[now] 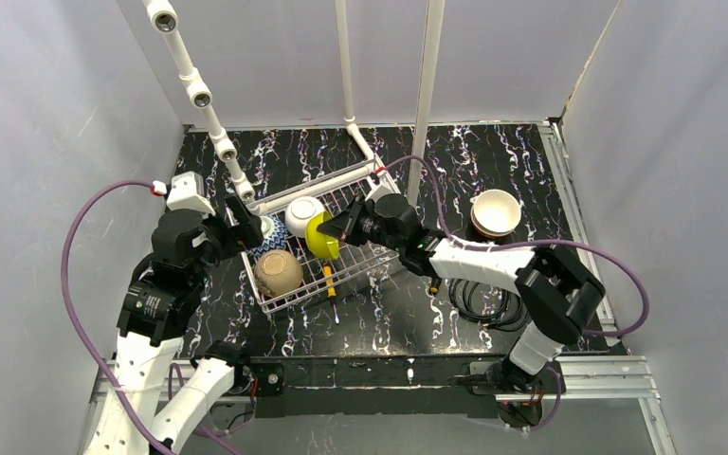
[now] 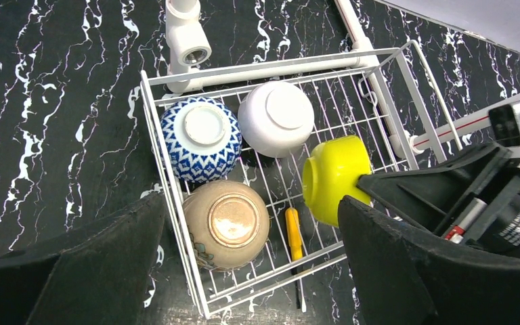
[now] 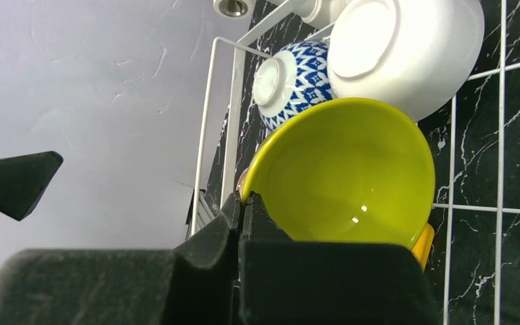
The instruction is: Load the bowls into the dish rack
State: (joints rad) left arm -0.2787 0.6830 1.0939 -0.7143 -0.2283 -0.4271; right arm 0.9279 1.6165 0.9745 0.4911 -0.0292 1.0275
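Near: left gripper (image 1: 244, 226) spread, empty, at the dish rack (image 1: 360, 261) left rim | Right gripper (image 3: 244, 203) pinching the yellow-green bowl (image 2: 332, 177) by its rim, tilted on edge inside the rack | Beside it, upturned: tan bowl (image 2: 225, 223), blue-white bowl (image 2: 200, 139), white bowl (image 2: 275, 118) | Step, as I judge: seating the fourth bowl; next I lower it, then release | Far right: stacked bowls (image 1: 496, 212) on the table (image 1: 493, 152).

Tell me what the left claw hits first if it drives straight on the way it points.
Probably the white pipes or the wall behind the dish rack, as the open left claw points well above the upturned tan bowl. Depth is unclear.
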